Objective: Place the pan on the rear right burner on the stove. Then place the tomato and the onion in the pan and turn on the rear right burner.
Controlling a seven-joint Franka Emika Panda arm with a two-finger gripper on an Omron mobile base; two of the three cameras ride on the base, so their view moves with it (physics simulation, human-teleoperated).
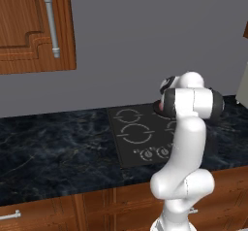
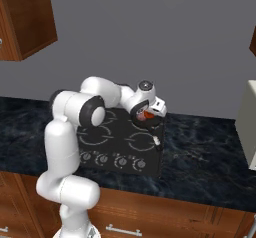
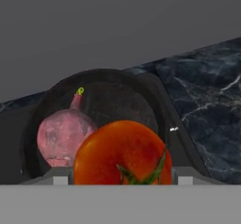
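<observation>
While I look along the hand view, the tomato (image 3: 123,153) sits between my fingertips (image 3: 60,180), one light grey tip at each side of it, so the jaws look closed on the tomato, held over the black pan (image 3: 96,84). Inside that pan rests the onion (image 3: 63,136), left of the tomato. From the right base view, my gripper (image 2: 145,116) hangs at the stove (image 2: 121,142) over its rear right corner, beside the dark marble counter (image 2: 205,152).
</observation>
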